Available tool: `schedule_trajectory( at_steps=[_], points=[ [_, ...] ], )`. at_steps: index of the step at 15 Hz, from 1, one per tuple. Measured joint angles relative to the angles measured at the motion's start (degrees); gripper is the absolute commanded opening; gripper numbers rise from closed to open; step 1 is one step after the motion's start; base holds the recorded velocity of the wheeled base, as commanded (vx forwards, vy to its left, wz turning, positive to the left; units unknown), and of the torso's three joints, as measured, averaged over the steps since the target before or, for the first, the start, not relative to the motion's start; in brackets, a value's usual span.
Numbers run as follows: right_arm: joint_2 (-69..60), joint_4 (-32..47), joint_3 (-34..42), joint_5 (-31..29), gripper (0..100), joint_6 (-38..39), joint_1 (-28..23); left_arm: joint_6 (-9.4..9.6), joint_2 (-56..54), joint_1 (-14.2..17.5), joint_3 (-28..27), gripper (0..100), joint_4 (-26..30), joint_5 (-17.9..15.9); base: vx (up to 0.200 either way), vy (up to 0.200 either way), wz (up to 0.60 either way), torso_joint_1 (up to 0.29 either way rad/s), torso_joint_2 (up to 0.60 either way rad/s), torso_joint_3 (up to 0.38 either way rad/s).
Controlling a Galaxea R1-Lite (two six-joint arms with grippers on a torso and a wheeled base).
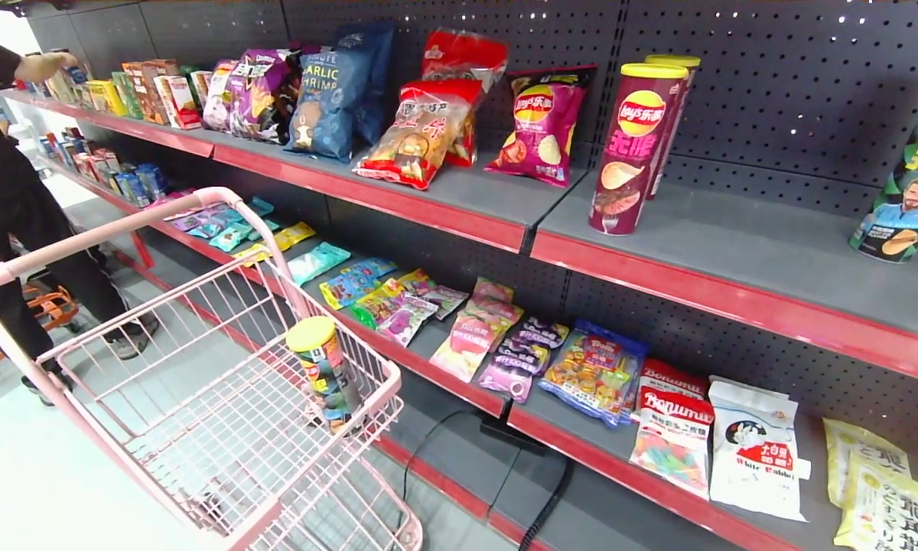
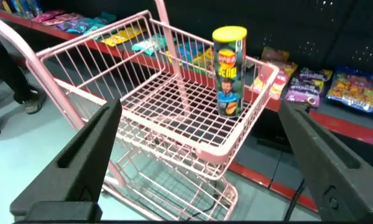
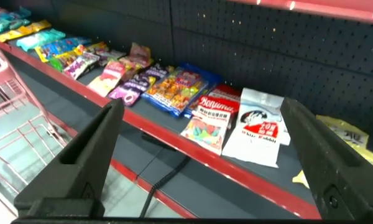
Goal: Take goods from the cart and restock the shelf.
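**Both pincers spread wide, one canister upright in the cart**

Shelf (image 1: 734, 302) across the head view: dark pegboard back, grey boards edged in red, two tiers. Upper board stocked with boxes (image 1: 157, 96) toward the far left. Next along, snack bags (image 1: 421, 134) leaning on the back panel, then two maroon tubes (image 1: 639, 149) upright, one behind the other. At the right edge, well apart from that pair, a green tube (image 1: 906, 187). Lower board laid with flat candy packets (image 1: 474, 337) in a row. Farther right, red-topped gummy bags (image 1: 673, 436), a white pouch (image 1: 757, 455) and yellow packets (image 1: 880, 490).

Pink wire cart (image 1: 84, 241) left of centre in the head view, just beside the lower board. Inside it, a yellow-lidded canister (image 1: 323, 371), upright in the basket corner nearest the shelf and touching the wire wall.

Left gripper (image 2: 200, 111) above the cart's near side, black fingers far apart with nothing between them, the canister ahead and untouched. Right gripper (image 3: 202, 107) facing the lower board, fingers likewise far apart and holding nothing, with the gummy bags and white pouch straight ahead.

Black cable (image 1: 547, 497) trailing over the bottom ledge beneath the lower board.
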Motion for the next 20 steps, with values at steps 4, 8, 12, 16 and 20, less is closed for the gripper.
schedule_trajectory(
  at_steps=[4, 8, 12, 16, 20],
  points=[
    [0.0, 0.0, 0.0, 0.0, 100, 0.0, 0.0, 0.13, 0.1, -0.1, 0.0, 100, 0.0, -0.2, 0.0, 0.0, 0.0, -0.128, 0.38, 0.249],
    [0.0, 0.0, 0.0, 0.0, 100, 0.0, 0.0, -0.46, 1.2, -0.1, -3.1, 100, 0.0, 0.4, 0.0, 0.0, 0.0, -0.012, 0.04, 0.023],
    [0.0, 0.0, 0.0, 0.0, 100, 0.0, 0.0, -6.03, 18.0, -0.1, -21.7, 100, -1.6, 1.8, 0.0, 0.0, 0.0, 0.0, 0.0, 0.0],
    [0.0, 0.0, 0.0, 0.0, 100, 0.0, 0.0, -7.77, 49.7, 1.0, -30.9, 100, -10.6, -0.2, 0.0, 0.0, 0.0, 0.0, 0.0, 0.0],
    [0.0, 0.0, 0.0, 0.0, 100, -0.3, 0.0, -0.35, 77.7, 3.6, -33.0, 100, -26.2, -11.4, 0.0, 0.0, 0.0, 0.0, 0.0, 0.0]
  ],
)
